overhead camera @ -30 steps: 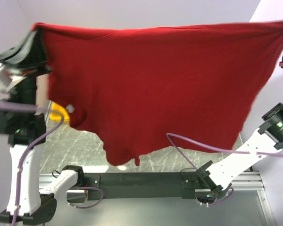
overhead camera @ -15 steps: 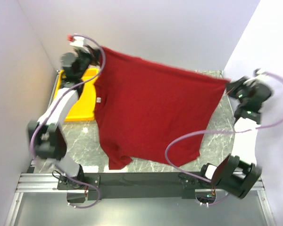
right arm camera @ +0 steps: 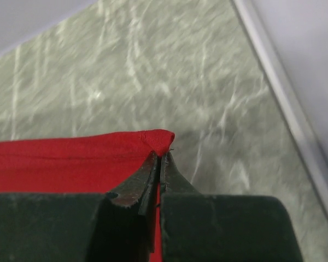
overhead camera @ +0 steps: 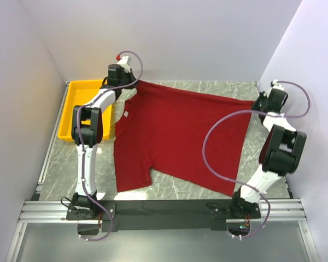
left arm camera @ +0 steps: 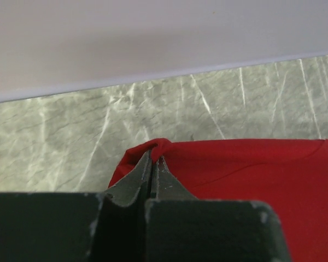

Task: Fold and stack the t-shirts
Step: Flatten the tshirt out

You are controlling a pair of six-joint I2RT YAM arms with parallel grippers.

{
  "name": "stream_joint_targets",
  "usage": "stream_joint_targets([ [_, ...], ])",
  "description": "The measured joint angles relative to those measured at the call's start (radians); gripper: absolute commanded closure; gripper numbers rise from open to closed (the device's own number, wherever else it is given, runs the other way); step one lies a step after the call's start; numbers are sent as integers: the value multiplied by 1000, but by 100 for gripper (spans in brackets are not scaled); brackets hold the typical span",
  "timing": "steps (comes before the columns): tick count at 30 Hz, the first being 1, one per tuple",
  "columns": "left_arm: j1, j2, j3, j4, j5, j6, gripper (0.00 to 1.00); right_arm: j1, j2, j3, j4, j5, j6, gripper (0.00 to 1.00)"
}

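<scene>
The left gripper (left arm camera: 153, 158) and right gripper (right arm camera: 161, 155) each pinch a far corner of the red t-shirt (overhead camera: 175, 136), spread across the table (overhead camera: 60, 164). Best keep the cloth taut, then release both corners together.

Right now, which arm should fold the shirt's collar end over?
Left, probably: the left fingers pinch the far corner of the plain dark red cloth t-shirt near its white neck label; the right fingers pinch the opposite corner.
</scene>
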Motion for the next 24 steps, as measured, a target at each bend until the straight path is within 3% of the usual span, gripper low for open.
stream_joint_targets([
  [11, -15, 63, 126, -39, -49, -79, 99, 7, 238, 354, -227, 19, 33, 100],
  [15, -21, 75, 127, -11, -79, -79, 99, 7, 254, 369, -274, 3, 52, 100],
  [24, -77, 83, 127, 63, -164, 81, 99, 6, 256, 369, -302, -26, 99, 100],
])
